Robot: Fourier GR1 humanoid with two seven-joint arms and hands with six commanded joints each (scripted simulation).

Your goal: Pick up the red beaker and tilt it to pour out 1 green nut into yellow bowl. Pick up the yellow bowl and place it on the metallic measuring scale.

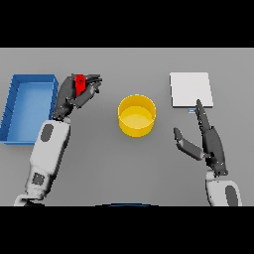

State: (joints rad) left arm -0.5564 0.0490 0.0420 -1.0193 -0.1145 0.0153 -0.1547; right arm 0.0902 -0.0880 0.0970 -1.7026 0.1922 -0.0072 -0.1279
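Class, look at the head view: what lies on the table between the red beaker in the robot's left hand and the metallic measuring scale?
In the head view, the yellow bowl stands between the red beaker, held in the left hand, and the metallic measuring scale.

No text, label, brand, number or sign is showing legibly anywhere in the head view. A small bluish patch is sitting at the six o'clock edge of the metallic measuring scale (191,89), but it is too small to be read.
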